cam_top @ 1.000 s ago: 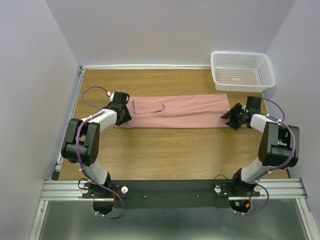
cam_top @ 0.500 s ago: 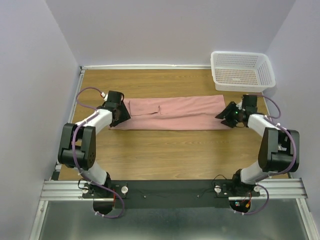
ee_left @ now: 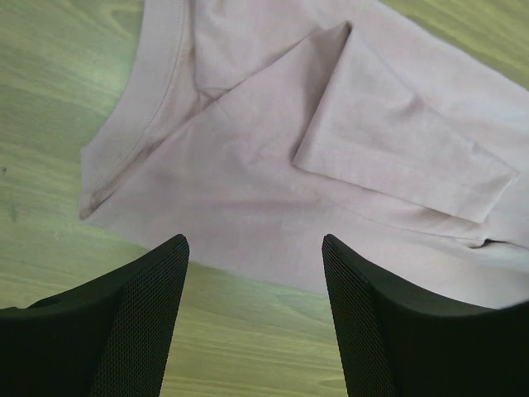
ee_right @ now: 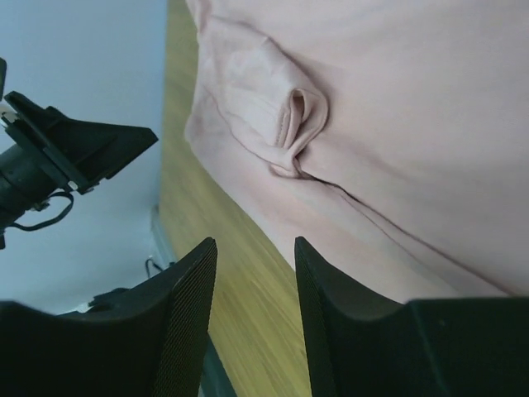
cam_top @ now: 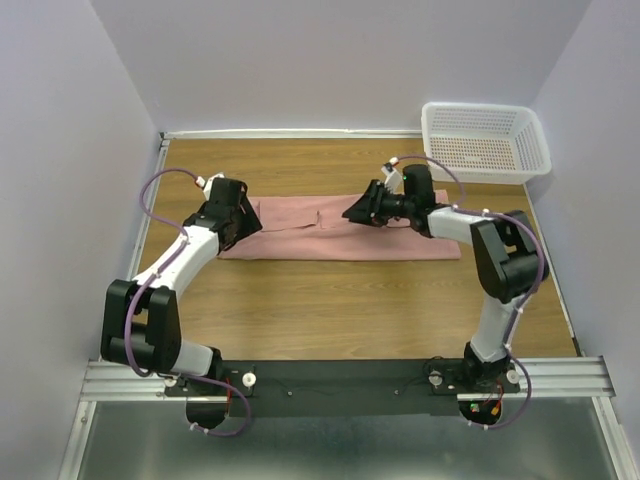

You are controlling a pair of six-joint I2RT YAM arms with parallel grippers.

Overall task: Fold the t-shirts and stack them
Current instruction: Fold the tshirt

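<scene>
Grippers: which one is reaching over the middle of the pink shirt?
The right gripper. It stretches out over the middle of the pink t-shirt, while the left gripper is at the shirt's end on its own side.

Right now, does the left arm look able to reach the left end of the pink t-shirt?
Probably yes. The left pincer is open right at the t-shirt's left end, with nothing between it and the cloth. The right pincer is over the shirt's middle, out of the way.
</scene>
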